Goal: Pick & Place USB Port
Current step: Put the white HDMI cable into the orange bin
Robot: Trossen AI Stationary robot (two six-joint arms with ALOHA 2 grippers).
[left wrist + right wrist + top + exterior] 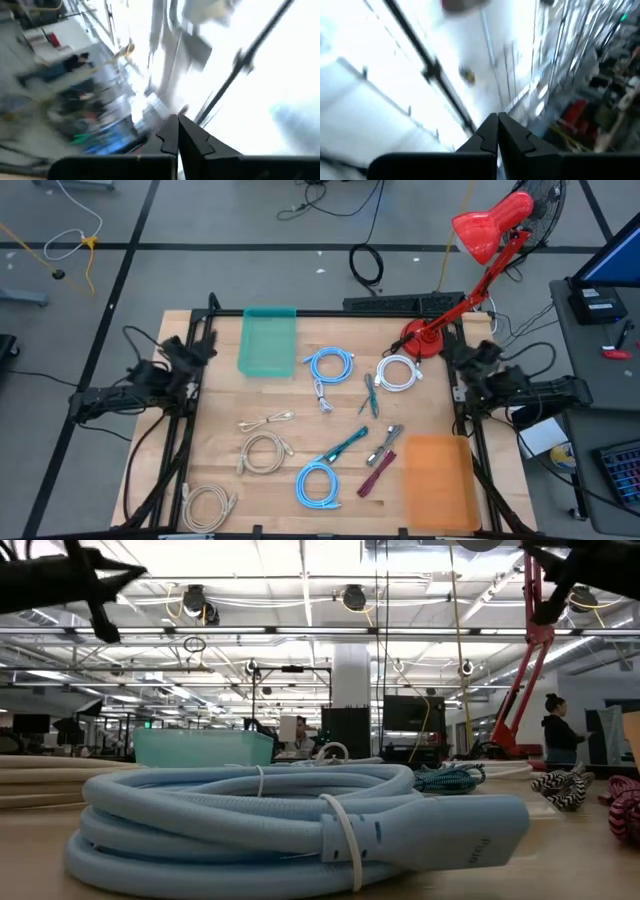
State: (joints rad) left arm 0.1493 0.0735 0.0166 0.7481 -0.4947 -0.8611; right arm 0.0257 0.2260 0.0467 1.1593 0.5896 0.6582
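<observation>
Moving at the table's two side edges, both dark arms are folded back and raised, which leaves the whole wooden tabletop (290, 445) free for the overhead camera and suggests no pick has begun. The left gripper (178, 131) points up toward the ceiling, its two dark fingers pressed together with nothing between them; the right gripper (497, 127) does the same on the opposite side, fingers likewise closed on nothing. The task's things, bundled USB cables, lie scattered across the middle of the table: a light blue coiled cable tied with a white strap (318, 484) near the front edge, which fills the foreground of the low view (290, 820), another light blue coil (330, 364) farther back, a white coil (398, 373) beside the red desk lamp's base (422, 340), and several beige coils (262, 450) toward the left. A translucent green bin (267, 340) stands at the back left and a translucent orange bin (438, 480) at the front right, probably one within each arm's reach to receive sorted cables.
</observation>
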